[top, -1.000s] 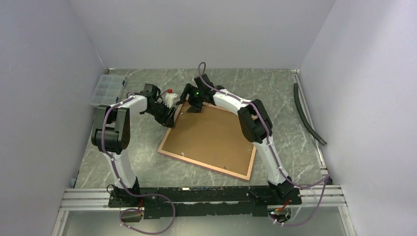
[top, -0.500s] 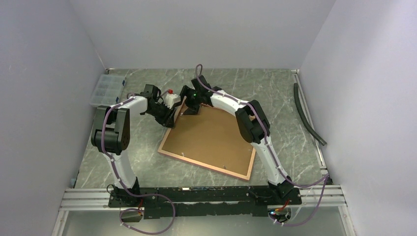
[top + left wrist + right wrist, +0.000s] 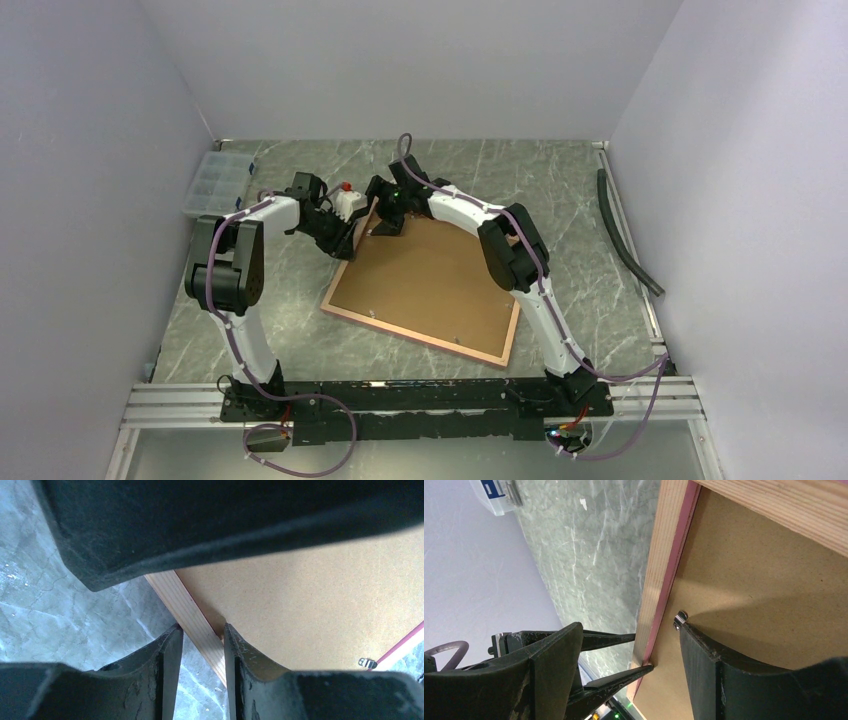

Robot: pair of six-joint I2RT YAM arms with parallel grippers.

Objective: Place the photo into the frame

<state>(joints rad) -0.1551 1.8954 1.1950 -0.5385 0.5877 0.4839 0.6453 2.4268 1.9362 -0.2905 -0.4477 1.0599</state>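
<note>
The left arm (image 3: 243, 340) and right arm (image 3: 555, 330) wore smooth white shells between bulky black joint housings. A thin purple cable (image 3: 404, 142) ran along each arm and looped loose by the black base mount (image 3: 400, 410). A small green light (image 3: 398, 190) glowed at the right wrist. The left tool (image 3: 201, 627) had matte black, faintly scuffed fingers, and the right tool (image 3: 628, 627) had broad black curved ones.

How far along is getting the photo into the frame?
Done: the backing board sits in the face-down frame; no photo shows. In hand: the left gripper straddles a rail, the open right gripper sits by a clip. Left: unclear whether the photo lies underneath.
</note>
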